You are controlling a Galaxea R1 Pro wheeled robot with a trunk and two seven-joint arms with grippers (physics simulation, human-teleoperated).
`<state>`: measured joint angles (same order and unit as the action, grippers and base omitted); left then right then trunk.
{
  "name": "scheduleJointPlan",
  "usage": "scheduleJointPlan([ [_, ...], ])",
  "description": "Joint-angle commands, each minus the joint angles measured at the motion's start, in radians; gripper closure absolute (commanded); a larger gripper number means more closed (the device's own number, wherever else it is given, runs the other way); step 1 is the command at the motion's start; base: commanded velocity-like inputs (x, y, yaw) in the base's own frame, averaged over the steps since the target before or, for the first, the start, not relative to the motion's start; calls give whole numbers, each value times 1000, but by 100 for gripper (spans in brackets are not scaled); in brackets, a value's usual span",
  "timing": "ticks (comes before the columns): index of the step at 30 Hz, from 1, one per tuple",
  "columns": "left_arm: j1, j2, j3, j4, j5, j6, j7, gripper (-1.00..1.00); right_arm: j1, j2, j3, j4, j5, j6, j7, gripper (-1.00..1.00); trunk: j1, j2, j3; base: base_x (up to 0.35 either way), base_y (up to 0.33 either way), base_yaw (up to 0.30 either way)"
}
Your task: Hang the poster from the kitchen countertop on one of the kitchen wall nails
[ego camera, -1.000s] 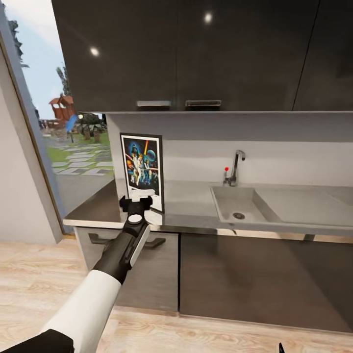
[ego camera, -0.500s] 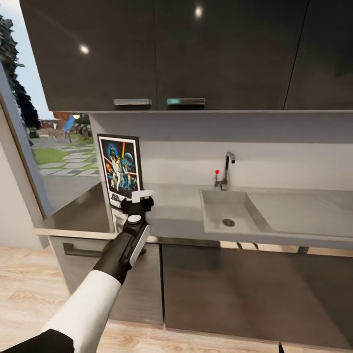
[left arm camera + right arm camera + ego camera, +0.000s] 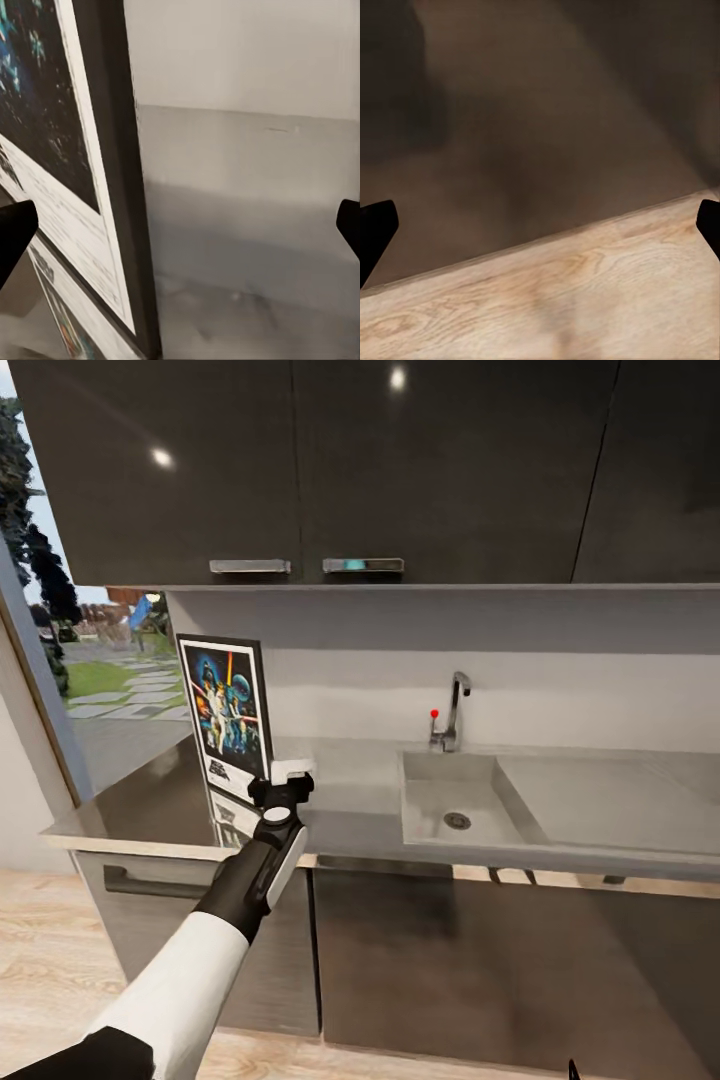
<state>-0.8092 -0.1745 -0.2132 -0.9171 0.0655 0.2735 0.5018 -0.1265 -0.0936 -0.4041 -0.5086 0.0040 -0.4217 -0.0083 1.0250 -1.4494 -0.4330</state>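
Observation:
The poster [image 3: 225, 712] stands upright on the left part of the kitchen countertop [image 3: 350, 785], mirrored in the glossy grey slab. My left gripper [image 3: 283, 778] is open just off the poster's lower right corner. In the left wrist view the poster [image 3: 71, 187] and its black frame edge lie between the two spread fingertips, close to one of them, with the left gripper [image 3: 180, 229] facing the backsplash. My right gripper [image 3: 540, 225] hangs low and open, with nothing between its fingers, over the wooden floor and the cabinet base. The wall nails are out of view.
A built-in sink [image 3: 425, 760] with a chrome tap [image 3: 452, 710] lies to the right of the gripper. Dark upper cabinets [image 3: 350, 460] overhang the counter. A large window [image 3: 100, 690] is at the left. Dark base cabinets [image 3: 480, 950] stand below the slab.
The head view has shifted and come closer to the counter. My left gripper, earlier in front of the poster's lower middle, now sits at its lower right corner.

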Motion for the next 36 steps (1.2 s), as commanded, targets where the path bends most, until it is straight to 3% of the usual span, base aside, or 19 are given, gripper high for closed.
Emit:
scheduleJointPlan([
  [1,-1,0,-2,7,7,-5,7,-100,-1,0,-1,1,1,-3,-1,-100,0,-1,-1,69,-38,0],
  [6,-1,0,-1,80,5,-77,11,-100,-1,0,-1,2,1,-3,-1,-100,0,-1,-1,120,-90,0],
  [10,-1,0,0,116,4,-97,63,-100,-1,0,-1,2,1,-3,-1,-100,0,-1,-1,29,-23,0],
  [23,-1,0,6,117,2,-100,87,-100,-1,0,-1,4,1,-3,-1,-100,0,-1,-1,2,-2,0],
  [27,-1,0,7,120,4,-100,152,-100,-1,0,-1,4,1,-3,-1,-100,0,-1,-1,0,0,0],
  [36,-1,0,7,119,5,-100,176,-100,-1,0,0,4,1,-3,-1,-100,0,-1,-1,0,0,0],
])
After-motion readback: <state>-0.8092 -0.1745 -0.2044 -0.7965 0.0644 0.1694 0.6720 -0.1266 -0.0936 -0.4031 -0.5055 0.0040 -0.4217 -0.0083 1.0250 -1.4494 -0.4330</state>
